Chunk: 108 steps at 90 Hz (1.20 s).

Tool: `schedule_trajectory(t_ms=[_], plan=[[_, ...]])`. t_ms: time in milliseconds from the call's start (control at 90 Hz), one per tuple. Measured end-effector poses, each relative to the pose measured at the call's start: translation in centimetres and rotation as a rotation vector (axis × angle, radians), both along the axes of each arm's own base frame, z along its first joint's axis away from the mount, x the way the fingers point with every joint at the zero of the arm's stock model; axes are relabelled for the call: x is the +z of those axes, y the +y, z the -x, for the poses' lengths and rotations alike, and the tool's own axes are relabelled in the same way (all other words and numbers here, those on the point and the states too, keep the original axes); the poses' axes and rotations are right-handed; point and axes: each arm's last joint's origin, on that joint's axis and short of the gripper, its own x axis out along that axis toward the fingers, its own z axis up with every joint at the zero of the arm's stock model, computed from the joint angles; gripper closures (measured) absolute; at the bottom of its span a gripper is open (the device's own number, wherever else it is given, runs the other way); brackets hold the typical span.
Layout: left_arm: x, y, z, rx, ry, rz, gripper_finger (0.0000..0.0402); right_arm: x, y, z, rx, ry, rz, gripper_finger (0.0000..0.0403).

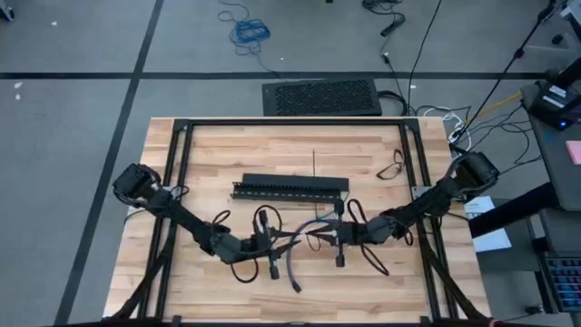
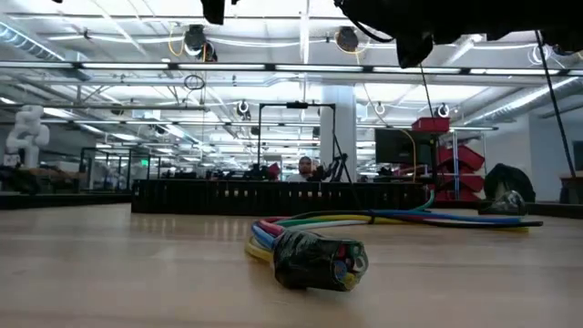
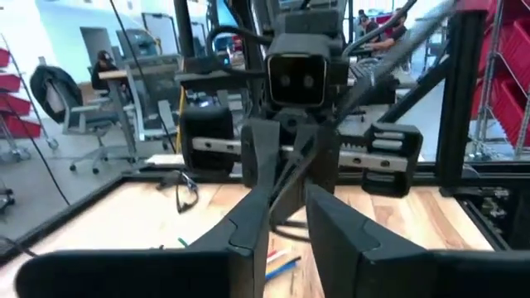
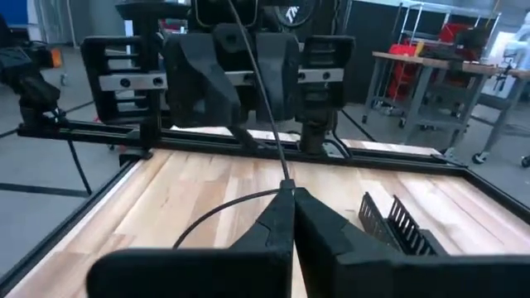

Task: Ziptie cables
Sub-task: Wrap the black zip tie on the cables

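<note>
The cables point(image 2: 383, 220), a bundle of coloured wires with a dark-wrapped end point(image 2: 319, 260), lie on the table's near middle point(image 1: 292, 263). Above them my two grippers face each other. My right gripper point(image 4: 291, 207) is shut on a thin dark ziptie point(image 4: 257, 91). One part of the ziptie curves away as a loop point(image 4: 215, 211), and its tail rises toward my left gripper. My left gripper point(image 3: 290, 219) is open; the ziptie strip point(image 3: 302, 161) runs in front of the gap between its fingers, and the wires point(image 3: 277, 263) show below. I cannot tell whether it touches the strip. My right gripper pinches the ziptie between its two fingertips, at the spot where the loop and the tail meet point(image 4: 284, 187). The fingers come roughly level from the table's right side. The ziptie is held clear of the wood, its tail slanting up and away.
A long black slotted bar point(image 1: 290, 186) lies just beyond the grippers. A straight ziptie point(image 1: 314, 163) and a dark loop point(image 1: 390, 168) lie farther back. The black frame point(image 1: 182, 136) borders the table. Bare wood lies at the near left and near right.
</note>
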Motion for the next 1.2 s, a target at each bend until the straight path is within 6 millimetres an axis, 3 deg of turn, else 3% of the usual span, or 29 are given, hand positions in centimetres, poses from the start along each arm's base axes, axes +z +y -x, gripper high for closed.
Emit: schedule_trajectory(t_ms=[189, 356, 533, 800, 1033, 1200], plan=[[-0.5, 0.5, -0.5, 0.019, -0.013, -0.018, 0.0331, 0.2, 0.0, 0.0, -0.001, -0.016, -0.01, 0.0403], [-0.9, 1.3, -1.0, 0.089, 0.01, -0.064, 0.0393, 0.3, 0.0, 0.0, -0.004, -0.024, -0.021, 0.0403], [-0.8, 1.8, -1.0, 0.19, 0.022, -0.079, 0.04, -0.1, -0.4, -0.2, -0.015, 0.006, -0.039, 0.0403], [-1.3, 1.8, -1.0, 0.187, 0.071, -0.079, 0.0401, -0.6, -0.6, -0.3, -0.02, 0.055, -0.03, 0.0403], [-5.0, 1.9, 0.0, 0.123, 0.373, 0.161, 0.0401, -2.3, -0.6, 0.6, -0.018, 0.301, 0.116, 0.0369], [-4.1, 1.5, 1.4, 0.063, 0.44, 0.294, 0.0401, -3.1, -2.4, -0.9, 0.052, 0.581, 0.157, 0.0318]])
